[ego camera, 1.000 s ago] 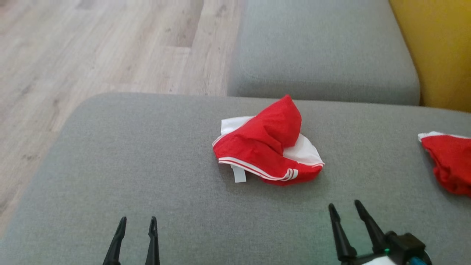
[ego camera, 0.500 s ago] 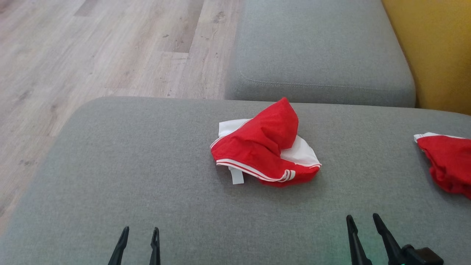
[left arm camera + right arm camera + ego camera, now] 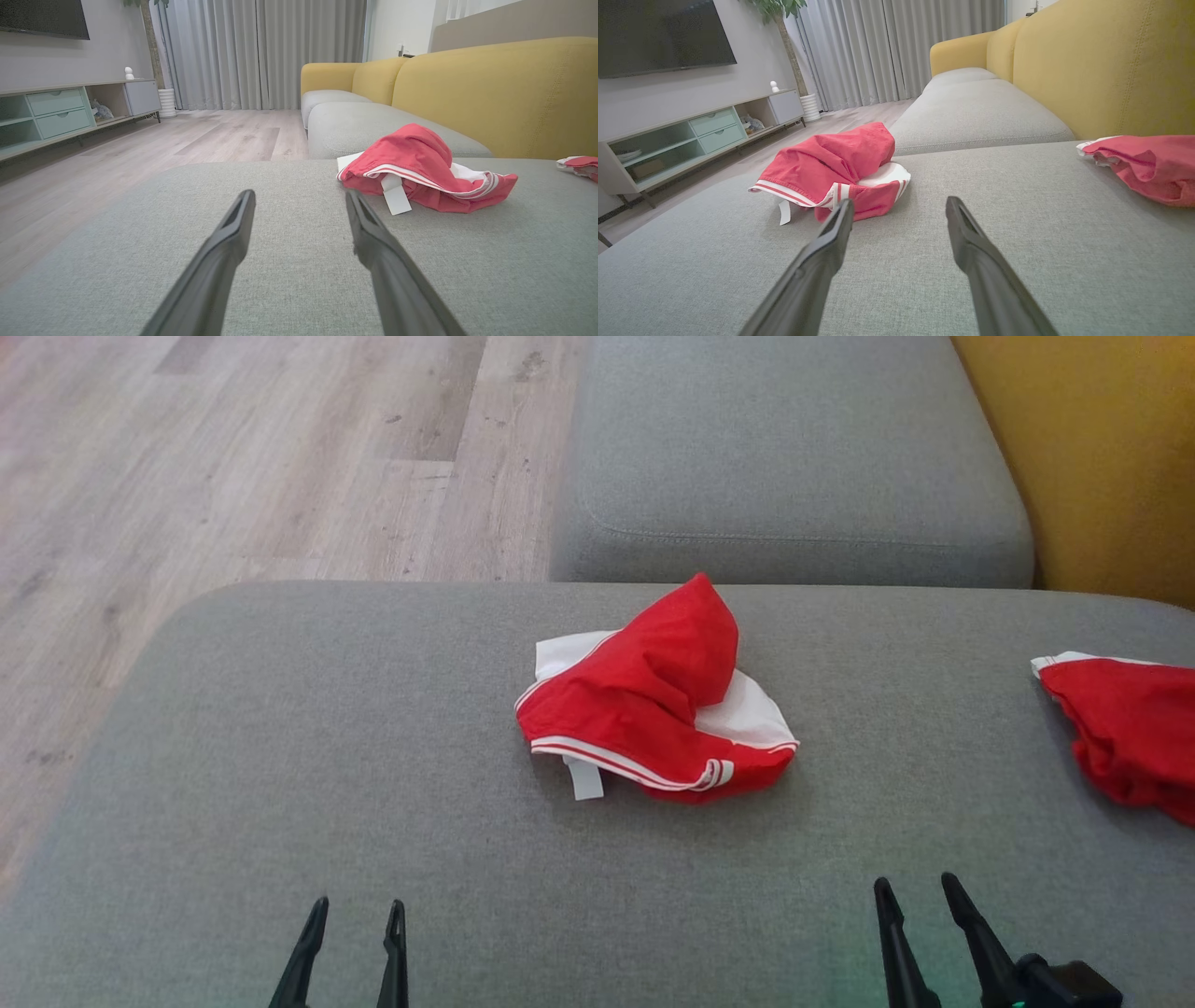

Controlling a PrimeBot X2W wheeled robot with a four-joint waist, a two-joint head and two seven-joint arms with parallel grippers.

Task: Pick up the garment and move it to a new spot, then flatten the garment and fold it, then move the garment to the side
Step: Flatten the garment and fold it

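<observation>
Red garment (image 3: 653, 709) bunched; left gripper (image 3: 360, 902), right gripper (image 3: 915, 879) short of it, fingers apart — risk: pinch snags only top layer or tag (image 3: 586, 782); other red cloth (image 3: 1120, 728) right of garment invites mix-up.

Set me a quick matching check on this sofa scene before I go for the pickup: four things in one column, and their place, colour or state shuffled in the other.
Things:
1. crumpled garment
2. second red garment
3. left gripper
4. sofa backrest

Descriptions:
A. yellow
B. open, holding nothing
C. at the right edge of the head view, cut off by the frame
D. in the middle of the grey cushion, with a white label sticking out at its near edge

Pairs: 1-D, 2-C, 3-B, 4-A.
</observation>
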